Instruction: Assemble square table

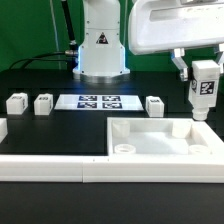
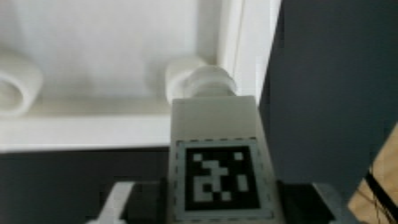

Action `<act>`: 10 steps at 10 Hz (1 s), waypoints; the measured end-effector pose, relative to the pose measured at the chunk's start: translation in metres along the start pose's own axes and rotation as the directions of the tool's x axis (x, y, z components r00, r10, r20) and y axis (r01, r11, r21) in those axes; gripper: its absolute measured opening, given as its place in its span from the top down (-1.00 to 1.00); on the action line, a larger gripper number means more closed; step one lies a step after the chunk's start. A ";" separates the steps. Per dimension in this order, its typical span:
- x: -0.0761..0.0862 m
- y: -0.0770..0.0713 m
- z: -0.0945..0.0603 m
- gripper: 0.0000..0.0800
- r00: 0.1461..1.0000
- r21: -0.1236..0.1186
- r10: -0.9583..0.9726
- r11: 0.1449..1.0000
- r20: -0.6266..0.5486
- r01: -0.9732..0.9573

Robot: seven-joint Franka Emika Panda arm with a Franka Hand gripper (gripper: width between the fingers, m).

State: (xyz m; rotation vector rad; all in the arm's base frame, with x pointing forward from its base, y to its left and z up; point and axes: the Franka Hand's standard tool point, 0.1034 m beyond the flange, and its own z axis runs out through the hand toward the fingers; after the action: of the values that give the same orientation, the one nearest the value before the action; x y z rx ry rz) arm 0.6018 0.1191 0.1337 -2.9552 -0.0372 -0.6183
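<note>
Exterior view — 3 legs [image 1: 43, 103], marker board [image 1: 100, 101] between

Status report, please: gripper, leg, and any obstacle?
Gripper shut on leg. Leg upright over tabletop, at corner socket; seating unclear. No obstacle seen between them.

the marker board [image 1: 100, 101] lies behind the tabletop [image 1: 160, 146], two legs [image 1: 43, 103] to the exterior view's left, one leg [image 1: 154, 105] to its right.

exterior: slightly above, facing arm base [image 1: 100, 52] over table [image 1: 40, 140] | wrist: close, down along leg [image 2: 215, 135] | shared: leg, tabletop [image 1: 160, 153] corner
</note>
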 end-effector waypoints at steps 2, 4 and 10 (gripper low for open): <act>-0.005 0.001 0.003 0.27 1.000 0.001 -0.001 1.000 -0.023 0.001; -0.010 0.001 0.006 0.27 1.000 -0.001 -0.021 1.000 -0.016 0.021; 0.000 0.024 0.023 0.27 0.996 -0.032 -0.090 0.995 0.012 0.090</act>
State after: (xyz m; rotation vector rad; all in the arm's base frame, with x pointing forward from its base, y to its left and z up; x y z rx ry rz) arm 0.6123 0.0983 0.1105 -3.0025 -0.1636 -0.6207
